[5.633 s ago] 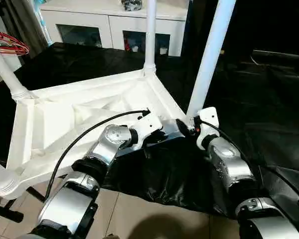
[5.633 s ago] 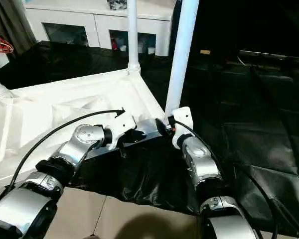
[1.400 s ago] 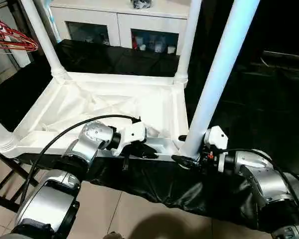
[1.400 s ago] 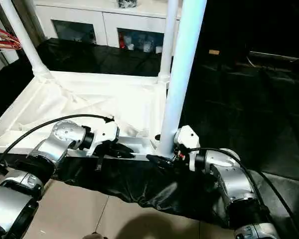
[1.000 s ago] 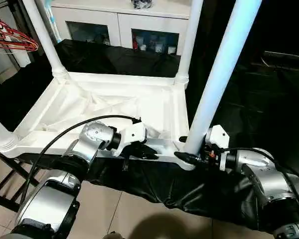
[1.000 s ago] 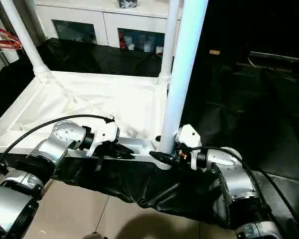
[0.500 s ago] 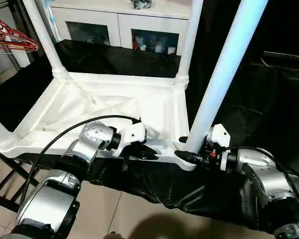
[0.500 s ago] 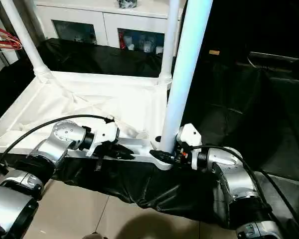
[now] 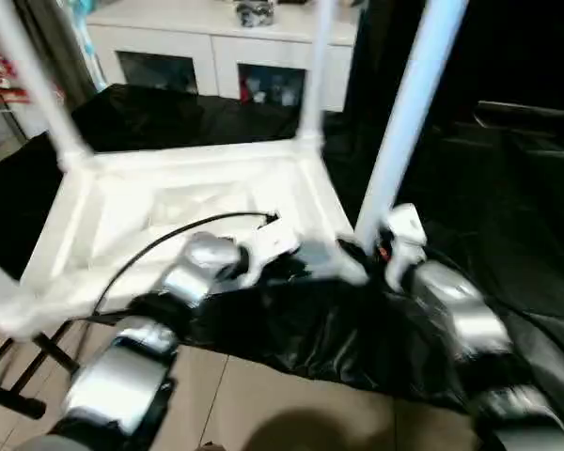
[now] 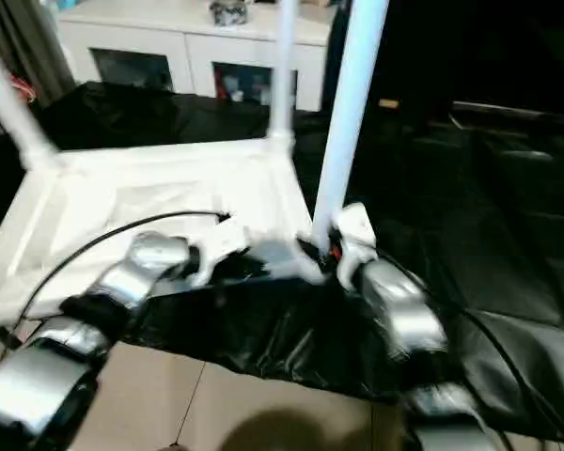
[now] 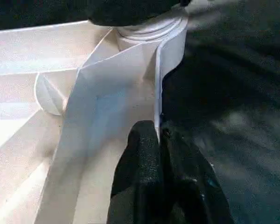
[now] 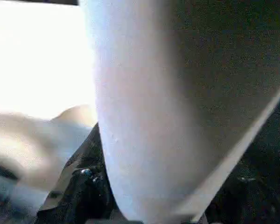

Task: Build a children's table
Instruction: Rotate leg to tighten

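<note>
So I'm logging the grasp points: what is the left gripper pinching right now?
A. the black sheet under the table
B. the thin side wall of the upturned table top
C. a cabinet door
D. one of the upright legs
B: in the left wrist view the left gripper is shut on the thin edge of the table top, just short of a corner socket.

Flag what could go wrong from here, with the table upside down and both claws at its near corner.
1. The left claw pinches only the thin rim of the tabletop; a sideways pull could let the rim slip out.
2. The right claw straddles the near leg low down, so pushing there could tilt the tall leg in its socket.
3. The tabletop overhangs the black-covered surface and might tip.
</note>
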You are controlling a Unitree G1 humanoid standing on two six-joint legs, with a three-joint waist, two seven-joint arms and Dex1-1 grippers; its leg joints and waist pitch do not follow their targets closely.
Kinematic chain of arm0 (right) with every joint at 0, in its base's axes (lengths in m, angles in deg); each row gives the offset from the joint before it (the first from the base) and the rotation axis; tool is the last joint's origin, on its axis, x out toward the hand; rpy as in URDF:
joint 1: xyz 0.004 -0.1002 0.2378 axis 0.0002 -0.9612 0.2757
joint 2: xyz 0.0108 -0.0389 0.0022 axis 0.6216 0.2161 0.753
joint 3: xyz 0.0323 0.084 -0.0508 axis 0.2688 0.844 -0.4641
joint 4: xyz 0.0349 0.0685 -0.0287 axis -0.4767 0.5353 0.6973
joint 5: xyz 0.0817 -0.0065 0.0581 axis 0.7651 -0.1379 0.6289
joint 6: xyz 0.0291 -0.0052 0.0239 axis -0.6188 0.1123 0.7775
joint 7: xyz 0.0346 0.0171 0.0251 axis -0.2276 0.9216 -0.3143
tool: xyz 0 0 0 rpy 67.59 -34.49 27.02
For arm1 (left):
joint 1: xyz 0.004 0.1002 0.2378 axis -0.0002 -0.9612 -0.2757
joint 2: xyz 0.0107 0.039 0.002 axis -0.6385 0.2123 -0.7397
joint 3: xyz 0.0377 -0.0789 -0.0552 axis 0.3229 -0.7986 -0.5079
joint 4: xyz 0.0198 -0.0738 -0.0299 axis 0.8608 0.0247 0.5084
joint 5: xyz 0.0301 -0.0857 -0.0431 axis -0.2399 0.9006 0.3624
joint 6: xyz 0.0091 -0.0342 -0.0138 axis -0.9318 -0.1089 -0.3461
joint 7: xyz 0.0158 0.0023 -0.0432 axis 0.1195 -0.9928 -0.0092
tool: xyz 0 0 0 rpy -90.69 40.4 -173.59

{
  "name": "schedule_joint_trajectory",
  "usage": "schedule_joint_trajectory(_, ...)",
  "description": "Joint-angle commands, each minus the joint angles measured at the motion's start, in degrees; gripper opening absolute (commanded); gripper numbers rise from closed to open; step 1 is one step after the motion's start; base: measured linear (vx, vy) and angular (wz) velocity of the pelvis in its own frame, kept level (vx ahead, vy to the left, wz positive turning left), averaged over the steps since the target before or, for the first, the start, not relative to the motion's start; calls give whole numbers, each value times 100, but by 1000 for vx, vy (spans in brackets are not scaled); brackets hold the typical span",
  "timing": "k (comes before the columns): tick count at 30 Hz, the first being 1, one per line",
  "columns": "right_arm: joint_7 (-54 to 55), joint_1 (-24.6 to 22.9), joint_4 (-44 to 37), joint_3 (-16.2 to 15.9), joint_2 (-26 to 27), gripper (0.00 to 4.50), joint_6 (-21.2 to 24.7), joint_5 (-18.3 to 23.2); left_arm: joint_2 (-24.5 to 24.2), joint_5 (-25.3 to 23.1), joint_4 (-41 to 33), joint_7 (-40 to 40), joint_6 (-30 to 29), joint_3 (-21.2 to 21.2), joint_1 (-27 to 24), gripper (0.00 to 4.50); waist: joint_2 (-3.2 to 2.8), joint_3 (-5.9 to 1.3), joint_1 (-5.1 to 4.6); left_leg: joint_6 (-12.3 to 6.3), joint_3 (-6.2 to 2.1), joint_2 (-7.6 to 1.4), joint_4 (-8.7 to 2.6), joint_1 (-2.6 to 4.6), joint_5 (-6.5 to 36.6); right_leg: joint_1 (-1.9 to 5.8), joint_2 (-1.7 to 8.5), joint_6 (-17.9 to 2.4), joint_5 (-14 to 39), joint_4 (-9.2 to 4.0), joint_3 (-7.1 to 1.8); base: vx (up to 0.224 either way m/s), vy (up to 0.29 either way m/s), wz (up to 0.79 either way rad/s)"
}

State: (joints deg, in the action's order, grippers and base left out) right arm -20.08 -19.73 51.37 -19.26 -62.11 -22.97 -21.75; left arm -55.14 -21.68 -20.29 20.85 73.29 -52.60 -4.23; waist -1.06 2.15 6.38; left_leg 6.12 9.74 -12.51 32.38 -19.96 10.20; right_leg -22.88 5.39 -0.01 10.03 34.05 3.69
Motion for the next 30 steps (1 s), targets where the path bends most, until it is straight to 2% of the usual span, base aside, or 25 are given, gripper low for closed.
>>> schedule_joint_trajectory(1,270,-22,653,-250,567,197,460,35,431,100,-139,488,23,-70,345,0,25,-283,2,-38,14,16,-409,9,1688,215,252,-753,2446,-540,-161,0,0,0)
schedule_joint_trajectory(2,299,47,742,-296,630,197,318,-48,495,89,-144,546,27,-60,367,0,33,-288,-7,-47,20,15,-406,5,1671,211,250,-774,2364,-534,-169,0,0,0)
schedule_joint_trajectory(4,208,93,788,-376,694,197,65,-153,551,77,-174,559,57,-33,373,0,46,-315,11,-100,22,10,-391,-21,1476,244,248,-870,1882,-482,-171,0,0,0)
schedule_joint_trajectory(5,208,93,788,-376,694,197,65,-153,551,77,-174,559,57,-33,373,0,44,-316,12,-121,25,12,-386,-28,1428,250,241,-906,1739,-466,-173,0,0,0)
schedule_joint_trajectory(7,126,101,791,-376,725,252,-70,-172,555,78,-196,501,93,-14,357,0,50,-326,10,-191,33,14,-372,-43,1271,277,234,-1027,1325,-417,-169,0,0,0)
schedule_joint_trajectory(8,126,101,791,-376,725,266,-70,-172,555,78,-196,501,93,-14,357,0,45,-326,12,-205,33,15,-370,-43,1241,282,233,-1050,1269,-411,-169,0,0,0)
schedule_joint_trajectory(9,-244,24,652,-305,642,268,-111,-22,431,115,-308,113,207,35,234,0,58,-322,7,-225,39,15,-367,-48,1223,284,231,-1078,1221,-409,-170,0,0,0)
schedule_joint_trajectory(11,-524,-48,544,-300,518,286,-149,36,316,165,-408,-206,334,80,123,0,42,-330,21,-294,37,6,-367,-43,1253,292,246,-1107,1202,-406,-171,0,0,0)
schedule_joint_trajectory(12,-594,-72,516,-319,470,310,-168,27,281,184,-438,-289,396,95,89,0,46,-322,0,-298,27,2,-381,-73,1241,313,241,-1111,1168,-395,-167,0,0,0)
schedule_joint_trajectory(14,-948,-178,396,-388,298,315,-214,67,174,240,-521,-592,437,136,-1,0,46,-329,-21,-302,34,-8,-369,-49,1232,302,235,-1183,1014,-382,-172,0,0,0)
schedule_joint_trajectory(18,-1843,-492,-43,-571,-81,315,-278,211,-63,267,-615,-1047,503,193,-123,0,45,-341,37,-477,65,-24,-327,-47,1061,323,220,-1385,460,-323,-174,0,0,0)
schedule_joint_trajectory(20,-2469,-717,-348,-721,-393,315,-329,253,-210,318,-594,-1268,634,144,-128,0,38,-332,58,-479,73,-23,-322,-43,1063,324,211,-1405,489,-334,-159,0,0,0)
schedule_joint_trajectory(25,-3366,-997,-787,-890,-747,315,-433,364,-389,463,-650,-1759,696,89,-135,0,43,-304,122,-400,78,-47,-351,-22,1357,306,232,-1296,1068,-387,-172,0,0,0)
schedule_joint_trajectory(27,-3900,-1170,-1084,-1001,-976,290,-463,451,-489,583,-733,-2061,667,71,-150,0,50,-313,149,-389,72,-51,-353,-26,1361,314,242,-1269,1130,-385,-173,0,0,0)
schedule_joint_trajectory(29,-4345,-1316,-1359,-1086,-1185,281,-407,575,-582,639,-775,-2288,651,68,-161,0,48,-313,183,-431,72,-61,-347,-33,1266,309,234,-1296,943,-366,-181,0,0,0)
schedule_joint_trajectory(30,-4345,-1316,-1359,-1086,-1185,272,-407,575,-582,639,-775,-2288,651,68,-161,0,45,-328,209,-450,73,-70,-336,-13,1240,303,237,-1336,822,-349,-180,0,0,0)
